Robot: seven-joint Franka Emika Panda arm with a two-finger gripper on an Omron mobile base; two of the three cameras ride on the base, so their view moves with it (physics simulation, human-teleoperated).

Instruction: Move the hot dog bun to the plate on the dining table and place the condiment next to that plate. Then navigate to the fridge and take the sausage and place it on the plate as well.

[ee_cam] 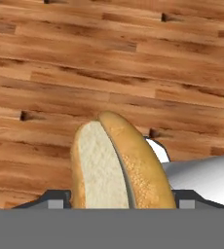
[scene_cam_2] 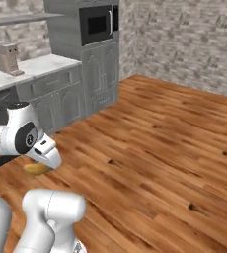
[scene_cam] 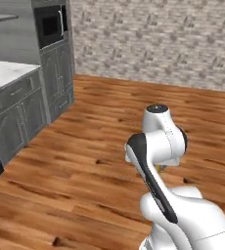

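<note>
Hot dog bun (ee_cam: 119, 165) sits between the two fingers of the end effector (ee_cam: 120, 203), rising from between the dark fingertips (ee_cam: 55, 198) in the hand view; split side with pale crumb toward that view's left, browned crust toward its right. Jaws stand fairly wide, closed against the bun's two flanks, so the bun is held and carried clear of the wooden floor (ee_cam: 109, 63), which lies well below it. In the right base view the bun (scene_cam_2: 36, 168) shows as a small tan-yellow shape just under the white hand of the arm (scene_cam_2: 24, 138), low at the left, above the floorboards and not touching them. In the left base view the arm (scene_cam: 158, 146) is folded tight at lower right; a sliver of tan shows just beneath the wrist and hand, too small to read further. Grey cabinets (scene_cam: 21, 107) with a pale marble top run along the left, a tall grey unit with a built-in microwave (scene_cam_2: 98, 23) beyond them; stone-pattern wall (scene_cam: 158, 39) behind.
</note>
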